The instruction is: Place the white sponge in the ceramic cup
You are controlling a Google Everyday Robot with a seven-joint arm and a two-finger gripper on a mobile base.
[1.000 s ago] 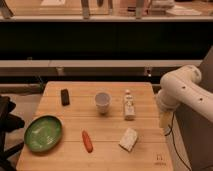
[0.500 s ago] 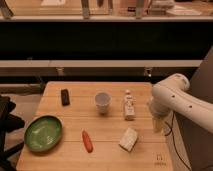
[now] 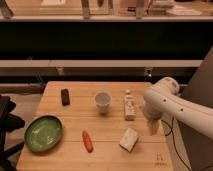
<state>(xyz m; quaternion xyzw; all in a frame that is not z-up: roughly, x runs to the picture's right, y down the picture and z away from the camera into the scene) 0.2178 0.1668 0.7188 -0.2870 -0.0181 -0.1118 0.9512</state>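
The white sponge (image 3: 129,139) lies flat on the wooden table (image 3: 107,125), near the front edge and right of centre. The ceramic cup (image 3: 102,102) stands upright in the middle of the table, behind and to the left of the sponge. My white arm reaches in from the right. Its gripper (image 3: 153,127) hangs down over the table's right side, just right of the sponge and a little above it. The gripper is open and holds nothing.
A small whitish bottle (image 3: 129,107) stands between the cup and my arm. An orange stick-shaped item (image 3: 88,141) lies left of the sponge. A green bowl (image 3: 44,133) sits at the front left and a black block (image 3: 65,96) at the back left. A dark counter runs behind the table.
My arm has swung leftward from the table's right edge, and the gripper now hangs closer to the sponge. The objects on the table have not moved.
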